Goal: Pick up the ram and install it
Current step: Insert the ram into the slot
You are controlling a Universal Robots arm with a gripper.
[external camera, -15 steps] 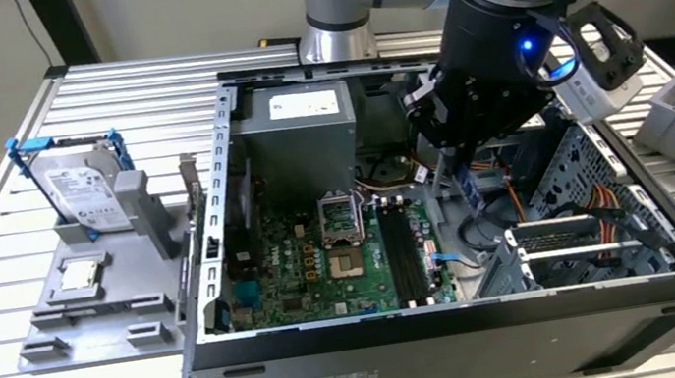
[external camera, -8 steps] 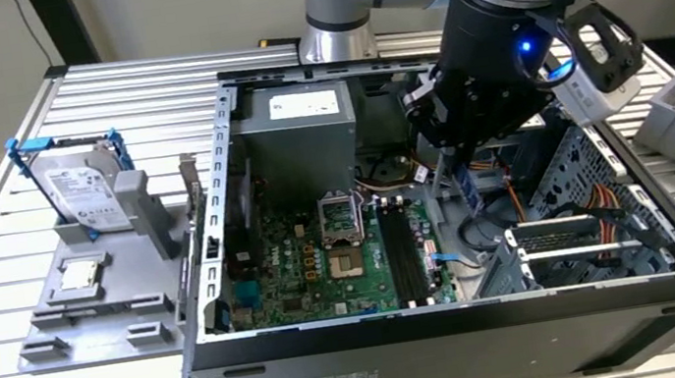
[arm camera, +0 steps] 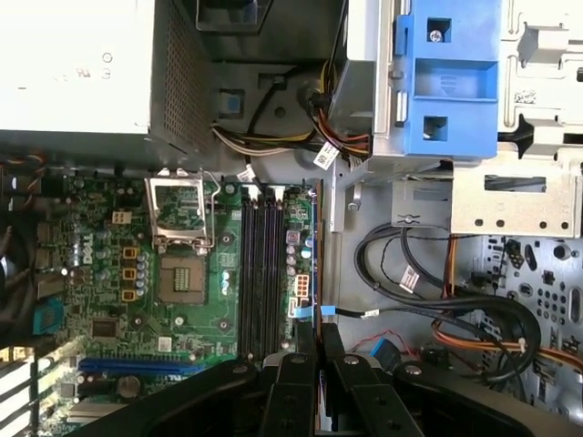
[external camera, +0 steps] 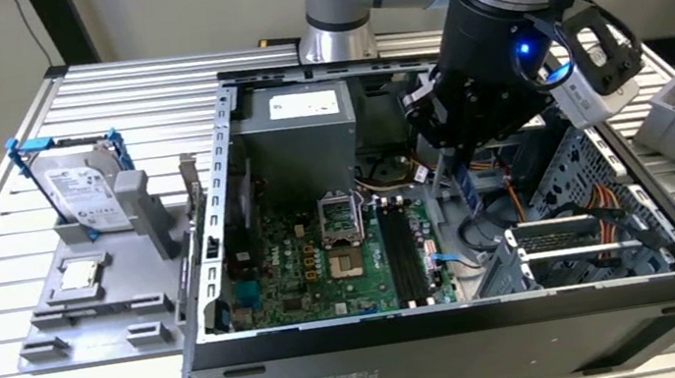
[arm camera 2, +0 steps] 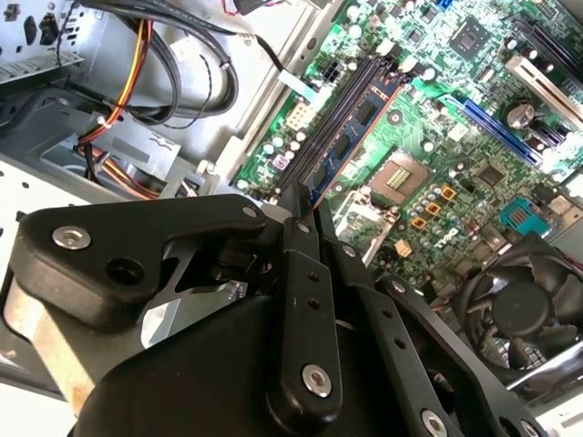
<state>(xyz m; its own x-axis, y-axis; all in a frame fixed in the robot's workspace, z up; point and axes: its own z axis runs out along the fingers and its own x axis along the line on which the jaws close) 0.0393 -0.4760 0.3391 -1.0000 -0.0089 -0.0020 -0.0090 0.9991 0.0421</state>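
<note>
My gripper [external camera: 453, 161] hangs inside the open computer case [external camera: 461, 315] and is shut on the ram [external camera: 463, 189], a thin blue-green stick pointing down from the fingers. The stick hovers just to the exterior view's right of the black memory slots [external camera: 405, 254] on the green motherboard [external camera: 297, 274], above the board and not seated. In the second wrist view the ram [arm camera 2: 351, 137] runs out from the gripper [arm camera 2: 305, 198] alongside the slots [arm camera 2: 344, 96]. The first wrist view has it edge-on [arm camera: 319, 264] above the gripper [arm camera: 319, 335], beside the slots [arm camera: 260, 264].
A silver hard drive [external camera: 80, 190] in a blue bracket and a small CPU chip [external camera: 83, 274] sit on a grey fixture at the exterior view's left. Inside the case are the power supply [external camera: 301, 120], the open CPU socket [external camera: 339, 218], cables [arm camera: 474, 319], a blue drive bracket [arm camera: 451, 82] and a fan [arm camera 2: 528, 309].
</note>
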